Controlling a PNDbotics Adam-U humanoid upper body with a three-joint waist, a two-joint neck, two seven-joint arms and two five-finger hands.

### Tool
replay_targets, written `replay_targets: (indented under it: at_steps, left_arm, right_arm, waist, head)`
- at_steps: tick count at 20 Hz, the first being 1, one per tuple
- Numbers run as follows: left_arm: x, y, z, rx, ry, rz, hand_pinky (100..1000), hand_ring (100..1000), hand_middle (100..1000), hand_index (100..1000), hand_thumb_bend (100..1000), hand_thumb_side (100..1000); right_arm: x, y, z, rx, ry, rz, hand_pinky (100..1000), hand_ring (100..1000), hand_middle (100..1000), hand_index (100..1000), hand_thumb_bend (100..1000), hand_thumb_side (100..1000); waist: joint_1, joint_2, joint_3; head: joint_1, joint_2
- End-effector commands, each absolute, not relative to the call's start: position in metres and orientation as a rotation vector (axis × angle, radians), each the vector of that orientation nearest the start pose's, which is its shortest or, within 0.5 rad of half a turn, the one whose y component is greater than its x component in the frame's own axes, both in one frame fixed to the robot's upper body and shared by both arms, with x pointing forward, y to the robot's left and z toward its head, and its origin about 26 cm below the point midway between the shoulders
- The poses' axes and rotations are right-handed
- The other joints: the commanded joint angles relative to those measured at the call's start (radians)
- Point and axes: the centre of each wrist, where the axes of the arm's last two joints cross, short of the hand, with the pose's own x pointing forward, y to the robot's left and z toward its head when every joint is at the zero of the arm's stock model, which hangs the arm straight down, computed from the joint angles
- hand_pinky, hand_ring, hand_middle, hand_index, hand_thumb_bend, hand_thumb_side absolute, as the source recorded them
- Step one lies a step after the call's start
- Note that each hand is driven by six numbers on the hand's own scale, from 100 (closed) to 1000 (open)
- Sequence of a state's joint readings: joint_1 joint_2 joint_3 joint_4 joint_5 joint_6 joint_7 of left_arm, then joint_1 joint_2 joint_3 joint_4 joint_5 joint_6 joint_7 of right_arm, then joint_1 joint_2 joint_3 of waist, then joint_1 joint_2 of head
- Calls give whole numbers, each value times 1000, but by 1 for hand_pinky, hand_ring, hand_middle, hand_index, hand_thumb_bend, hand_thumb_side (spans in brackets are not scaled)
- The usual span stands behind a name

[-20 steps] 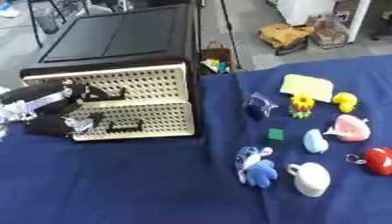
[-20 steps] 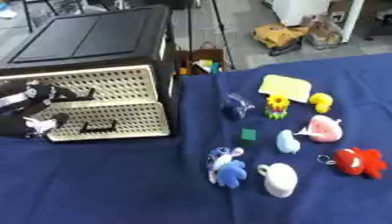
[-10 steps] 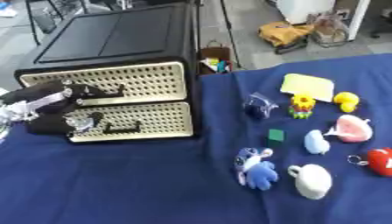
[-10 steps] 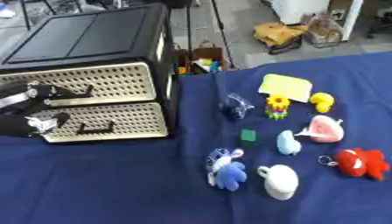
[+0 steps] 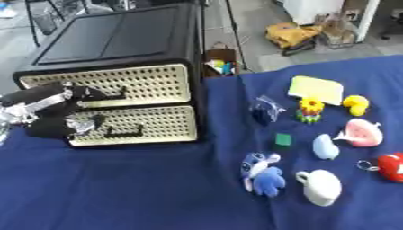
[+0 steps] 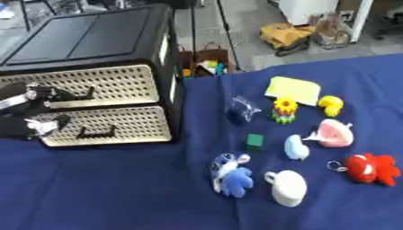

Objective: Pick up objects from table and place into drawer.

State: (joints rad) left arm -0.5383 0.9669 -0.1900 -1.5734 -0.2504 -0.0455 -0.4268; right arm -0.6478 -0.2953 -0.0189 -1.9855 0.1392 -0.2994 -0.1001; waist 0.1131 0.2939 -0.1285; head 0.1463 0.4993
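Black drawer cabinet (image 5: 118, 54) at the far left of the bench (image 5: 141, 188), on blue cloth. Two cream perforated drawer fronts: upper drawer (image 5: 118, 85) above lower drawer (image 5: 134, 126), each with a dark handle; both look shut or nearly so, though hard to tell at the left end, hidden by the hand. Left hand (image 5: 55, 112) up against the drawer fronts at their left edge, spanning the seam between them; fingers (image 5: 87, 93) curled, one reaching toward the upper handle, another near the lower front, but cannot tell whether round a handle or only touching. Right hand nowhere in either view.

Objects spread over the right half of the cloth, well apart from the cabinet. Nearest the cabinet's right edge: dark blue bag (image 5: 266, 110), then green cube (image 5: 283, 140) and blue plush toy (image 5: 262, 173) toward the near side. Farther right: yellow pad (image 5: 316, 90) at the far edge of the group, yellow-green flower toy (image 5: 309, 110) just beside it, yellow duck (image 5: 356, 105) at the right. Below these: light blue piece (image 5: 325, 146), pink-and-white toy (image 5: 360, 133), white cup (image 5: 320, 186) lying near the plush, red toy (image 6: 371, 168) close to the right border.

Wide bare cloth in front of the drawers and across the whole near left. Narrow clear strip between cabinet side and bag. Floor with bags and clutter beyond the far bench edge.
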Motion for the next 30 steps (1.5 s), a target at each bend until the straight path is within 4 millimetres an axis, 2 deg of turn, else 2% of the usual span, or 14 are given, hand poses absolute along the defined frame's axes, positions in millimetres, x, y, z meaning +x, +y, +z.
replay_targets:
  at_steps: [1,9,17,30]
  left_arm:
    - [356,373,267,740,-1526,-1396,100,100,114,747,234,653]
    - [357,372,271,834,-1483,-1398,100,100,125,715,216,666]
    - [356,360,273,918,-1378,-1388,100,105,133,729,205,681]
    - [347,346,276,947,-1338,-1431,100,112,140,749,219,697]
  right_arm:
    - [311,-225,306,252,3259,-416,721,808,720,741,281,947]
    - [311,-226,305,255,3267,-410,723,810,719,742,284,948]
    - [311,-227,303,262,3282,-391,724,810,717,743,281,946]
    - [312,-227,300,258,3298,-366,727,811,717,743,276,948]
  waist:
    - [-3,-16,-2]
    - [4,-18,-10]
    - [12,-27,-13]
    - [3,-50,0]
  head:
    - [5,-10]
    - [11,-11]
    - [13,-10]
    - [6,17]
